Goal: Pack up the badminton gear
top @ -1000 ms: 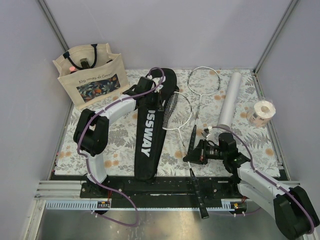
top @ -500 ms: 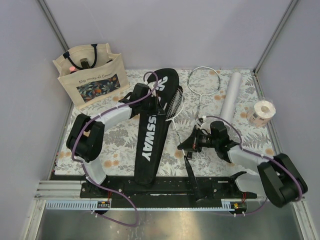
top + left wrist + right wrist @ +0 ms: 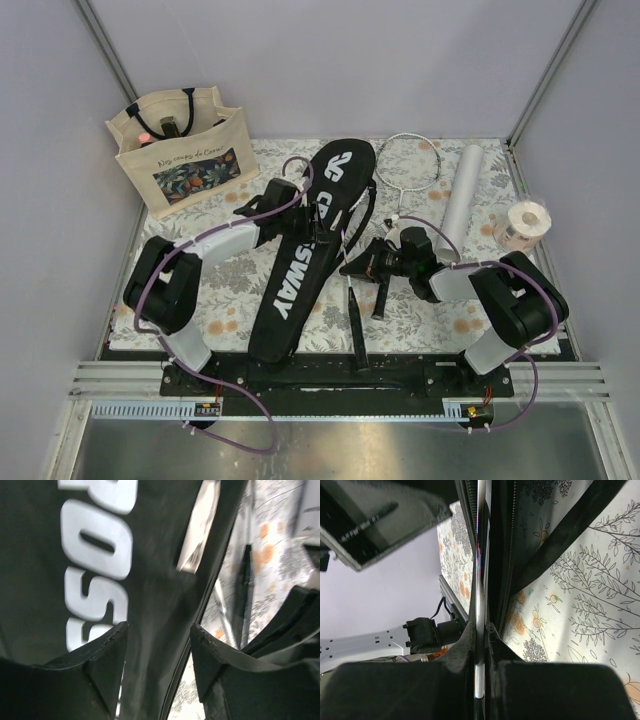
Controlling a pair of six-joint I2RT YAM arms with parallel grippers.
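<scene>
The right gripper (image 3: 481, 630) is clenched on the thin shaft of one racket (image 3: 355, 318). Its head is hidden inside the black CROSSWAY cover (image 3: 300, 260), which lies slantwise from the table's (image 3: 200, 290) near edge toward the far middle. The left gripper (image 3: 159, 630) hangs released over the cover, fingers apart. The push should probably run straight along the cover's length, and the left claw will likely need to pin the cover so it does not slide. A second racket (image 3: 410, 162) and the white tube (image 3: 460, 195) wait near the far-right corner. A second ago the racket head lay bare beside the cover, which the left claw gripped; the cover has since swung rightward.
</scene>
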